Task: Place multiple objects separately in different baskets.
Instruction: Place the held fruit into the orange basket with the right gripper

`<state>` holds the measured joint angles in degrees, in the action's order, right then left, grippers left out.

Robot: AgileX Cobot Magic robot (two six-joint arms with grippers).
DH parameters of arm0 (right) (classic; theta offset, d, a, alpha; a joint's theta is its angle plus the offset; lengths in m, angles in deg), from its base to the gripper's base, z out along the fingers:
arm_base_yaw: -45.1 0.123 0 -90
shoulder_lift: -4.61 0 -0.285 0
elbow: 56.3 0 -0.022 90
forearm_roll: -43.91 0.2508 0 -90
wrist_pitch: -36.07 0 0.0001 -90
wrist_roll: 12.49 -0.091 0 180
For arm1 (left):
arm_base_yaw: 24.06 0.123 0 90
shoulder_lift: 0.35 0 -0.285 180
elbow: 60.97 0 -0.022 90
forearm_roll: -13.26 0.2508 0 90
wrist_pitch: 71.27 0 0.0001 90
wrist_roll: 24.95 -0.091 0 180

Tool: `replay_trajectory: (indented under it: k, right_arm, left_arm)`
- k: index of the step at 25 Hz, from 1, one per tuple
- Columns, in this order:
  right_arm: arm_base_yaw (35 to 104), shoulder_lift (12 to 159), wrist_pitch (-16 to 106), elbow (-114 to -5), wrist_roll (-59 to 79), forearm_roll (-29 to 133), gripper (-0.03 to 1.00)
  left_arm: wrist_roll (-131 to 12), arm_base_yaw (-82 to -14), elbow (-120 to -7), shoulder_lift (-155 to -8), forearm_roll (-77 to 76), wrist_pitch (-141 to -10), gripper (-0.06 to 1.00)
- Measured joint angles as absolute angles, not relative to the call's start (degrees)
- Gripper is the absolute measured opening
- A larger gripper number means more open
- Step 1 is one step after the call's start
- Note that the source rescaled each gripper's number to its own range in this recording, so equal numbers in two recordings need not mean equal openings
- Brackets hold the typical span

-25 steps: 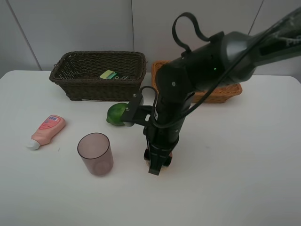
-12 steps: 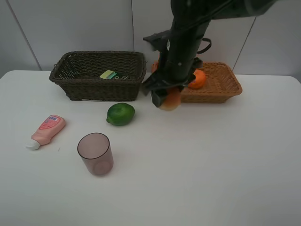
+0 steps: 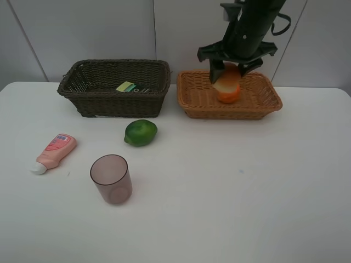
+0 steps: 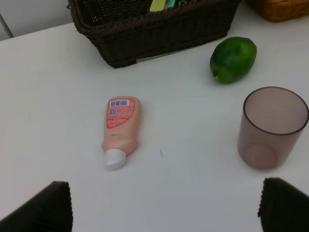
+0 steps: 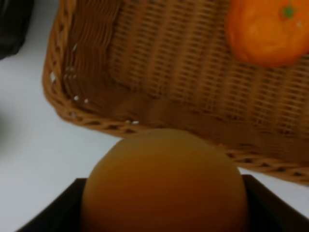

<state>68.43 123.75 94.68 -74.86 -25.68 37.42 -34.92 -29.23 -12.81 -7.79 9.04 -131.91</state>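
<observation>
Wicker on a white table (image 3: 263, 192): the deep dark-brown basket (image 3: 82, 90) sits far left, holding something green-labelled that cannot be made out. The shallower orange-tan basket (image 3: 189, 104) sits just to its right. Above the tan basket hangs the right gripper (image 3: 226, 76), jaws part-closed and clamped on either side of a red-orange round fruit (image 3: 225, 84), which is held clear of the weave and not yet set down. The left gripper (image 4: 166, 208) looks down on the near-left table with jaws spread wide, holding nothing. Awaiting sorting on the table are a mauve cup (image 3: 111, 181), upright; a pink tube (image 3: 56, 149), lying flat to its left; and a green lime (image 3: 141, 132), near the dark basket's front wall. An orange mandarin (image 3: 230, 96) already lies in the tan basket, close to the held fruit. The fruit looks firm, smooth and light, and likely to roll once released. A grip across its widest part, as now, seems soundest.
</observation>
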Motion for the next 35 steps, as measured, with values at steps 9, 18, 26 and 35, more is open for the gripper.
replay_trajectory:
  k: [9,18,26,35]
  right_arm:
    - [60.70,126.00,85.62,-74.90,-26.08,37.46,0.40]
    - [56.84,132.60,78.40,-74.90,-26.19,37.91,0.40]
    - [56.40,136.13,77.56,-74.90,-26.19,37.97,0.40]
    - [56.40,136.51,79.11,-74.90,-26.19,37.63,0.98]
  left_arm:
    - [-34.92,-29.23,-12.81,-7.79,9.04,-131.91,1.00]
    - [-34.92,-29.23,-12.81,-7.79,9.04,-131.91,1.00]
    - [-34.92,-29.23,-12.81,-7.79,9.04,-131.91,1.00]
    - [-34.92,-29.23,-12.81,-7.79,9.04,-131.91,1.00]
